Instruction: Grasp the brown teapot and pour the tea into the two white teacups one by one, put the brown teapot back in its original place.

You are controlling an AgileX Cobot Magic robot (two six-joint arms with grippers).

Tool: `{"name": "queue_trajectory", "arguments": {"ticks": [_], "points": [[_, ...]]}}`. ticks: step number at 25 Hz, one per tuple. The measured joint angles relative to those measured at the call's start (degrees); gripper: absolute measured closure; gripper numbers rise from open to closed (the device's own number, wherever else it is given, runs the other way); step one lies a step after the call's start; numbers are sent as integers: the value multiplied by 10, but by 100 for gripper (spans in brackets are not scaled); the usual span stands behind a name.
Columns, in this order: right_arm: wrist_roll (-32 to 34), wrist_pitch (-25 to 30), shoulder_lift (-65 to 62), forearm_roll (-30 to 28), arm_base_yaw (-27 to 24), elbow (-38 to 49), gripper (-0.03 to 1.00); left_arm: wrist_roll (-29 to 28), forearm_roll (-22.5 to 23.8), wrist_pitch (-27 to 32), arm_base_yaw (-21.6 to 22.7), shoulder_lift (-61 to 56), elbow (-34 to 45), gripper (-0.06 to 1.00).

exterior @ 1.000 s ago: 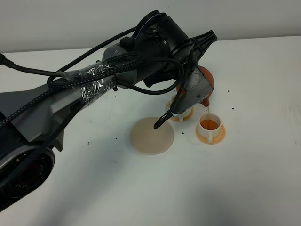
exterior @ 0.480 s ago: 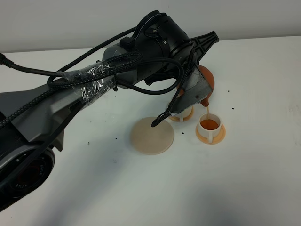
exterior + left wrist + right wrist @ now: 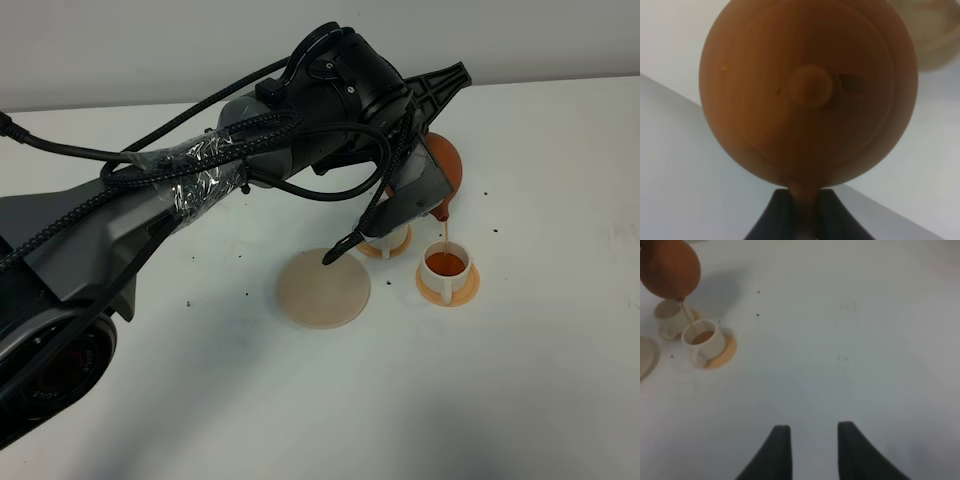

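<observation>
Table [image 3: 560, 380] under me: flat matte white top, running out of frame at the left, right and near side. Its far edge meets a plain pale grey wall [image 3: 150, 50]. A few tiny dark specks [image 3: 190, 301] lie on the top, a pair left of centre and more toward the right. Light is soft and even, with a broad blurry shadow [image 3: 230, 430] across the near left part. My right wrist view shows the same white top, two specks and some faint smudges [image 3: 842, 358], dimmer toward the corners. In my left wrist view two pale planes meet on a slanted line; can't tell which is which.
</observation>
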Motion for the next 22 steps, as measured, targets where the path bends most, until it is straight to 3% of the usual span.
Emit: {"name": "queue_trajectory", "arguments": {"ticks": [22], "points": [[0, 0, 0, 0, 0, 0, 73, 35, 3, -15, 0, 0, 0, 82]]}}
